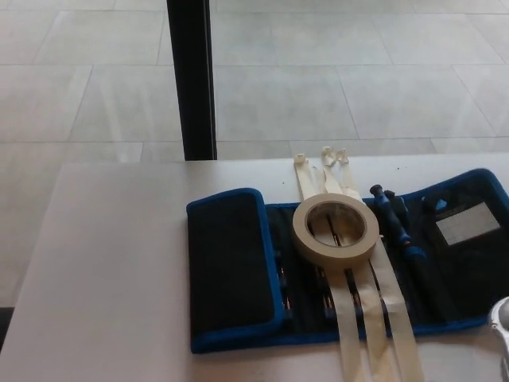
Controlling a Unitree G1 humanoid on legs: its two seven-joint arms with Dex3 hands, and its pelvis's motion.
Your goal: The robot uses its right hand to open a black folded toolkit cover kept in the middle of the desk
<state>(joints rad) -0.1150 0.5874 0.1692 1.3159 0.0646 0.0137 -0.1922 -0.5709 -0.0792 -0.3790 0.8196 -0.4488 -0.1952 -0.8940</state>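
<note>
The toolkit cover lies with its right flap flat — tape roll on top; whether the right hand is open cannot be told — only an edge shows.

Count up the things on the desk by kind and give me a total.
Toolkit cover: 1, black with blue trim, right flap laid open
Tape roll: 1, lying on the kit
Tape strips: 3, running across the kit
Blue-handled tool: 1 clearly showing
Total: 6

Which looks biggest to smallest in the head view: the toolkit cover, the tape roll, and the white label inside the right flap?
1. Toolkit cover, by far the largest, spread across the desk.
2. Tape roll, lying on the cover's middle.
3. White label, the smallest.
</note>
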